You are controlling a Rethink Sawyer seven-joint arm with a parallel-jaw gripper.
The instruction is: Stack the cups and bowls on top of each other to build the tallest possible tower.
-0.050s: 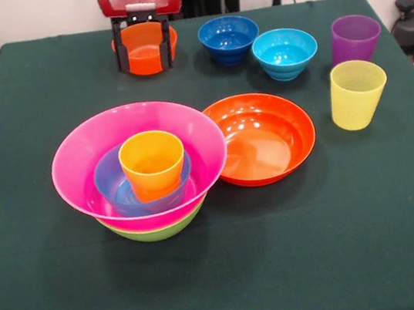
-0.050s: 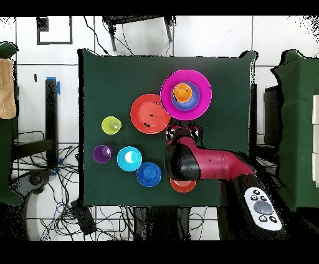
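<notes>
Trouble, if it comes, starts at the far edge of the table, where the gripper (image 1: 146, 45) stands with its black fingers (image 1: 120, 47) straddling the small orange bowl (image 1: 147, 48), one on each side of the rim. The jaws are open, not clenched on it. A glossy round wall pinched from outside could squirt free or tilt on the lift, and a tilted bowl would land crooked on the tower (image 1: 141, 172).

That tower stands near the middle, somewhat left: lime green bowl (image 1: 156, 230) at the bottom, big pink bowl (image 1: 84, 165) nested in it, a blue bowl (image 1: 107, 179) inside that, and the orange cup (image 1: 153, 161) upright in the blue one. The cup is open-mouthed, so a bowl set on it off-centre may slide off or knock it askew.

Just right of the tower, nearly touching it, lies the shallow orange bowl (image 1: 264, 137), empty. Far right stand the yellow cup (image 1: 357, 93) and purple cup (image 1: 354, 38), both empty, with the cyan bowl (image 1: 285, 53) and dark blue bowl (image 1: 229, 39) beside them, also empty.
</notes>
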